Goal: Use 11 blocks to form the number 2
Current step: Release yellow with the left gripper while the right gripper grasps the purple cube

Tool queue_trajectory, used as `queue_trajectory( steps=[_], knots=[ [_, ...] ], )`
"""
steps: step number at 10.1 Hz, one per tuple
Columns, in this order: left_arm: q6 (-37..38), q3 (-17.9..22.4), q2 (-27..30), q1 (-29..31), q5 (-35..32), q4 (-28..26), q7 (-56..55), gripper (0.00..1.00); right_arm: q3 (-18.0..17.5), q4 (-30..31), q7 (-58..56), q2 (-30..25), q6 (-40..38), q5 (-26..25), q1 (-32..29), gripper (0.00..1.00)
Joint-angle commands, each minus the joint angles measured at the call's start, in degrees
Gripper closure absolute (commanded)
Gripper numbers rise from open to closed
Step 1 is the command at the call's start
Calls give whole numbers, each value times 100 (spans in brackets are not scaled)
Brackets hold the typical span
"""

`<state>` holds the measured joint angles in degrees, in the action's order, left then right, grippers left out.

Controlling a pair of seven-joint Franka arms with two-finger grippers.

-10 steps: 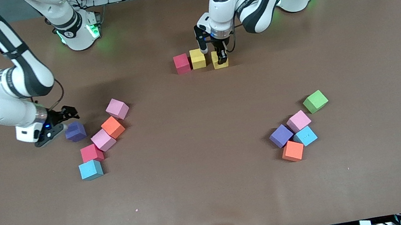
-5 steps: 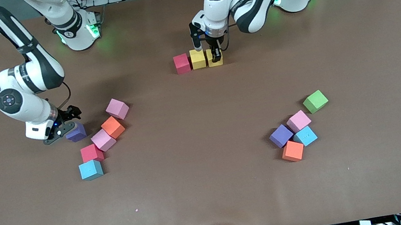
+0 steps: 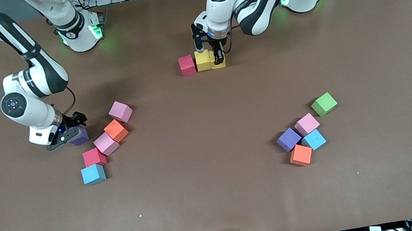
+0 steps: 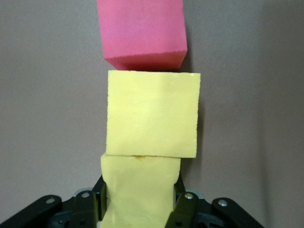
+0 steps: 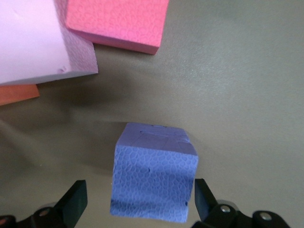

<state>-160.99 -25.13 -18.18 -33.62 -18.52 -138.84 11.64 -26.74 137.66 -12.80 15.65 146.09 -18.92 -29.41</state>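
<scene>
I'm on the top row of the number 2. Upper centre of the front frame: red cube (image 3: 186, 65), yellow cube (image 3: 202, 60), and a second yellow cube (image 3: 220, 62) in one line. The left gripper (image 3: 218, 59) is clamped on that second yellow cube; in the left wrist view the block (image 4: 138, 190) sits pinched between both fingers and its edge meets the placed yellow one (image 4: 152, 114), with the red (image 4: 142, 33) just past that.

The row's long axis runs across the front frame, from the right arm's end of the table toward the left arm's end. The held cube looks slightly out of square with its neighbour, judging by the wrist view. I judge the next move here is to let go and lift straight up without dragging the row.

Right gripper (image 3: 66, 132), left-centre of the frame, is low over the purple cube (image 3: 79, 136), fingers apart and straddling it (image 5: 154, 175). It needs only to come down and close.

Loose stock: pink (image 3: 120, 111), orange (image 3: 116, 130), pink (image 3: 105, 143), red (image 3: 94, 156) and light blue (image 3: 93, 174) near it. At lower right sit purple (image 3: 288, 139), pink (image 3: 306, 123), light blue (image 3: 314, 139), orange (image 3: 301, 155) and the green cube (image 3: 324, 104).
</scene>
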Motion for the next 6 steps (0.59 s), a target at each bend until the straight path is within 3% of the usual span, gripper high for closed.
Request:
queue_trajectory(
  steps=[1, 3, 4, 5, 6],
  knots=[
    [-55, 17, -335, -22, -152, 278, 66, 59, 10, -37, 164, 69, 68, -191, -3, 0],
    [-55, 17, -371, -30, -152, 313, 66, 59, 80, -46, 164, 201, 244, -191, -3, 0],
    [-55, 17, -371, -30, -143, 313, 66, 45, 116, -99, 164, 306, 279, -200, 6, 0],
    [-55, 17, -371, -39, -143, 305, 14, 0, 116, -125, 155, 359, 332, -217, 6, 0],
    [-46, 17, -362, -48, -143, 305, 5, 0, 133, -117, 155, 438, 445, -217, -3, 0]
  ],
)
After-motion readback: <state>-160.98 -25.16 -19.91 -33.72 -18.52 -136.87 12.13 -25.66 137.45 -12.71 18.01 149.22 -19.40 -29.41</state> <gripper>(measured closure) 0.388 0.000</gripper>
